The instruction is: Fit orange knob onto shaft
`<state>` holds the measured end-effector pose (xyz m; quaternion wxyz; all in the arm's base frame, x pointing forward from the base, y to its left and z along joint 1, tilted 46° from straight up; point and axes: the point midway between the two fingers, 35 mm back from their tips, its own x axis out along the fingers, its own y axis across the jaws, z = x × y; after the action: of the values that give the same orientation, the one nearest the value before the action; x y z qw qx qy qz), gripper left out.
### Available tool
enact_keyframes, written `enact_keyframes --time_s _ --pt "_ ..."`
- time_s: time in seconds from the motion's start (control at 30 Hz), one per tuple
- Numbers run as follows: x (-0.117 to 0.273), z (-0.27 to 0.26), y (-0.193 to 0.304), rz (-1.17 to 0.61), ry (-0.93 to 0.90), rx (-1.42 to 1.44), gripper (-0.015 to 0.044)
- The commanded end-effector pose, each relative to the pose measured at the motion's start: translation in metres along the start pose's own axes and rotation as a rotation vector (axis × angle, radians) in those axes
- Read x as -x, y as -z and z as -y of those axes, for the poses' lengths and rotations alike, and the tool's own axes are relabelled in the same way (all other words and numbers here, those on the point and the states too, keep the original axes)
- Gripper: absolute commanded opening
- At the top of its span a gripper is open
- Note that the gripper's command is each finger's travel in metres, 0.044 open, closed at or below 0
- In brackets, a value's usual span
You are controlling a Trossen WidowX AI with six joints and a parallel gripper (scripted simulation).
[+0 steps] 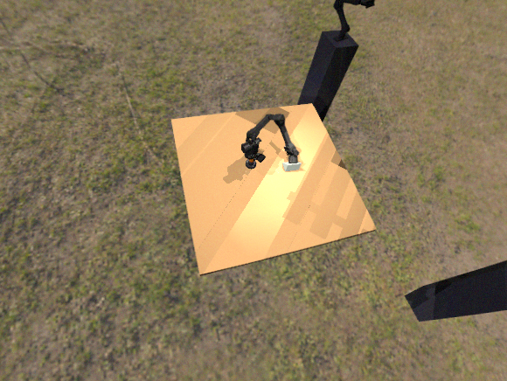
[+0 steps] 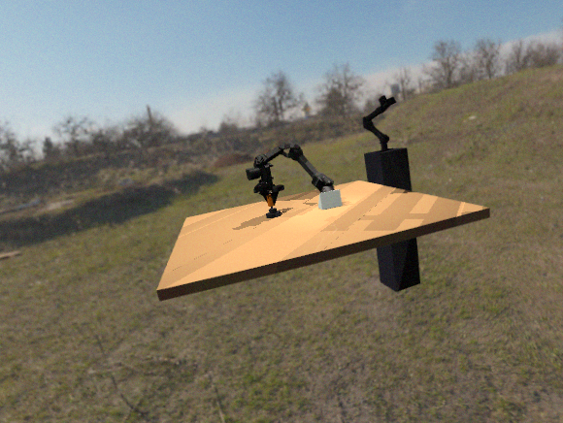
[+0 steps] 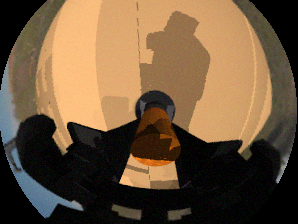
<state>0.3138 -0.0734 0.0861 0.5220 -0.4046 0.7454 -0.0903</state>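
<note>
Above pedestal [image 1: 251, 165] [image 2: 273, 213] [image 3: 155, 95], hand [image 1: 251, 158] [image 2: 270, 196] [image 3: 154, 123] w/ orange knob [image 1: 251, 161] [image 2: 270, 200] [image 3: 155, 135] gripped.

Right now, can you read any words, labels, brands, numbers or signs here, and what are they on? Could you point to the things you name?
None can be read. The arm [image 1: 262, 124] [image 2: 308, 168], the knob [image 1: 251, 161] [image 2: 270, 200] [image 3: 157, 135] and the white block [image 1: 292, 167] [image 2: 330, 200] show no lettering; anything tiny would be too blurred.
</note>
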Motion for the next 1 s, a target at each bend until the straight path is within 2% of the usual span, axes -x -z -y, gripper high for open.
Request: enact_keyframes --time_s 0.0,0.2,0.4,0.97 --pt "0.002 0.0013 0.0004 0.001 0.003 0.002 0.0" --pt "0.0044 0.0028 0.0007 0.001 0.003 0.027 0.0" --pt "0.0032 0.0018 -0.0006 0.001 0.003 0.211 0.0" --pt "0.002 0.0018 0.0007 0.001 0.003 0.211 0.0"
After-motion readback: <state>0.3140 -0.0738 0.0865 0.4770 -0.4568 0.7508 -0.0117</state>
